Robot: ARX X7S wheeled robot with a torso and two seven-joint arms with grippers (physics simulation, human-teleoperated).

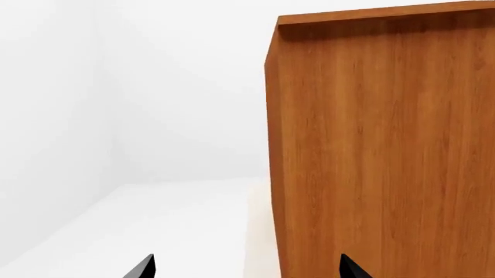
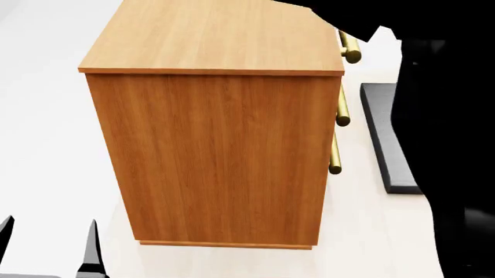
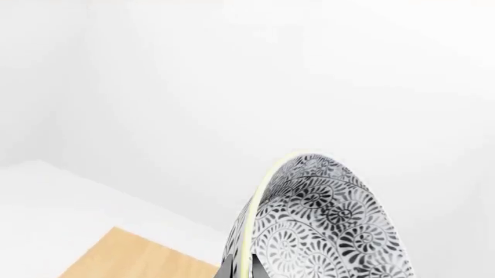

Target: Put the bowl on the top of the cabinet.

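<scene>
Fingers of the right gripper (image 3: 241, 271) pinch the rim of the bowl (image 3: 325, 223); only their dark tips show at the frame's edge in the right wrist view, one on each side of the pale rim, so I take it as clamped on the bowl. The bowl is held tipped on edge, its patterned inside facing the camera and its mouth turned sideways rather than up.

Beyond the bowl, a corner of the cabinet (image 2: 224, 150) top shows, light wood, lower than the bowl and apart from it. So the bowl is in the air above that top, toward one corner, not resting on anything. From the head view the right arm is a black mass reaching over the far right corner of the cabinet, above the brass handles (image 2: 340, 113); the bowl itself is hidden there.

What the next move turns on, as I judge it: the top lies below the bowl, and the bowl needs to be turned level before it goes down, or it will land on its rim and roll. The right arm is the one over the top.

The left gripper (image 1: 246, 269) hangs low beside the cabinet's side panel, jaws spread apart and empty, well below the top. A dark mat (image 2: 390, 139) lies on the floor past the handles.

No brand, label or writing is readable anywhere.
</scene>
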